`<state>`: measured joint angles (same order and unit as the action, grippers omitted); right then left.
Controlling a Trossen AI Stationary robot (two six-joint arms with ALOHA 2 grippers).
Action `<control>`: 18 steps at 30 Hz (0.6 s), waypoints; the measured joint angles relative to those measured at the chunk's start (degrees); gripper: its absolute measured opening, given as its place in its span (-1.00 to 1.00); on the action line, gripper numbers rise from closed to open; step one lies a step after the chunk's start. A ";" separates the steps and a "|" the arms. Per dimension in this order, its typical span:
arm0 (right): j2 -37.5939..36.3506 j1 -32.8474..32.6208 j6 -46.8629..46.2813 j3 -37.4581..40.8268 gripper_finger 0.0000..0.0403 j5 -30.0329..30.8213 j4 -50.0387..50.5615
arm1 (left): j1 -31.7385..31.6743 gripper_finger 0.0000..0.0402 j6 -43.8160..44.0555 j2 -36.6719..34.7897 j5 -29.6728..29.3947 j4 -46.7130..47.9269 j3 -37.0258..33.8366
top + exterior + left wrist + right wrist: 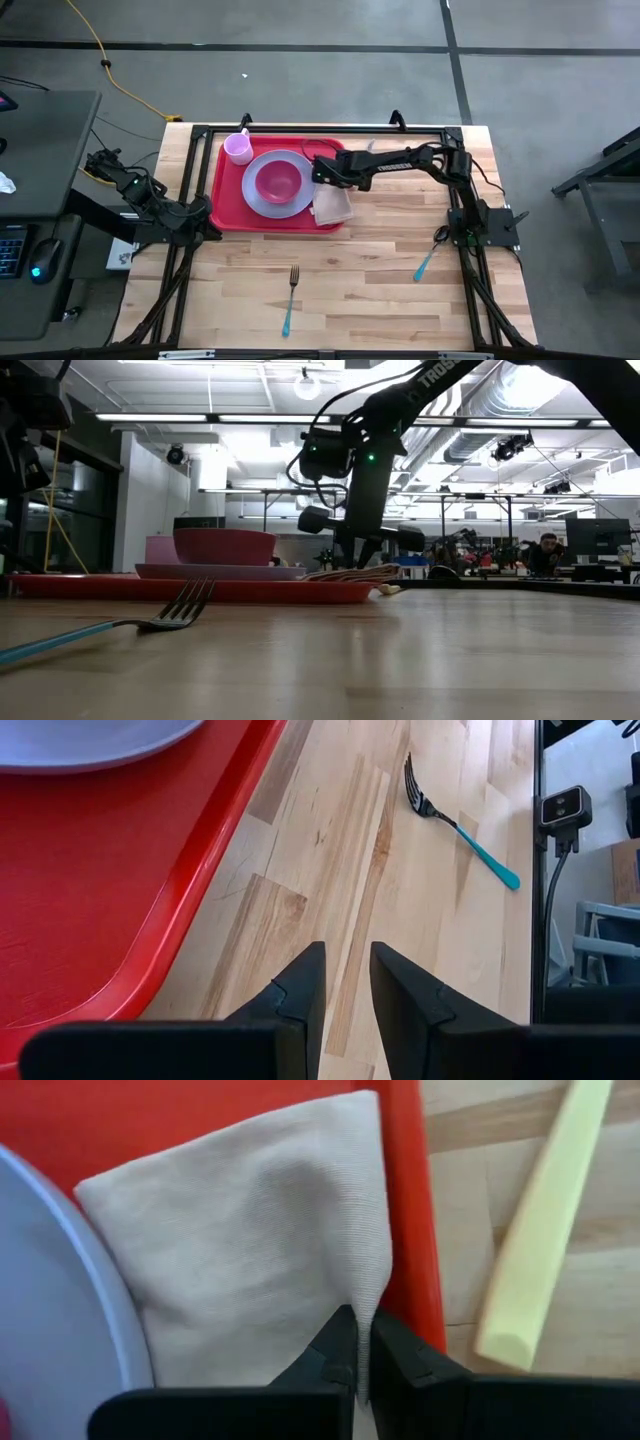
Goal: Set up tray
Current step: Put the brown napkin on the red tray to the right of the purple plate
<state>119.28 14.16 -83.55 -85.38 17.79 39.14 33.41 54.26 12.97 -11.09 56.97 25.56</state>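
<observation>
Right now my right gripper pinches one beige napkin shut between its fingers, over the right edge of the one red tray at upper centre. Left gripper sits slightly parted beside the tray. I count one plate, one bowl, one cup, one fork, one spoon.

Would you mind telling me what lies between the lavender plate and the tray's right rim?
A beige napkin, pinched by the right end effector, lies between the plate and the tray rim, per the right wrist view.

A grey concrete floor surrounds the wooden table, with strip ceiling lights overhead.
</observation>
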 joint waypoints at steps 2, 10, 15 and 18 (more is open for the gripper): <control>0.00 -0.37 -0.56 0.00 -1.00 0.17 0.27 | 0.00 -0.45 -0.28 0.00 0.23 0.02 0.00; 0.00 -2.36 -4.46 0.00 -1.00 -0.10 1.65 | 0.00 -0.45 -0.61 0.00 0.48 0.09 0.00; 0.00 -3.11 -6.42 0.02 -1.00 0.43 1.90 | 0.00 -0.45 -1.54 0.00 1.47 0.24 0.00; 0.00 -3.03 -6.49 0.02 -1.00 0.68 0.87 | -0.01 -0.45 -1.55 0.00 1.59 0.20 0.00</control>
<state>119.28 11.14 -90.04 -85.36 18.46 40.01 33.40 52.71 12.97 -9.50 57.17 25.56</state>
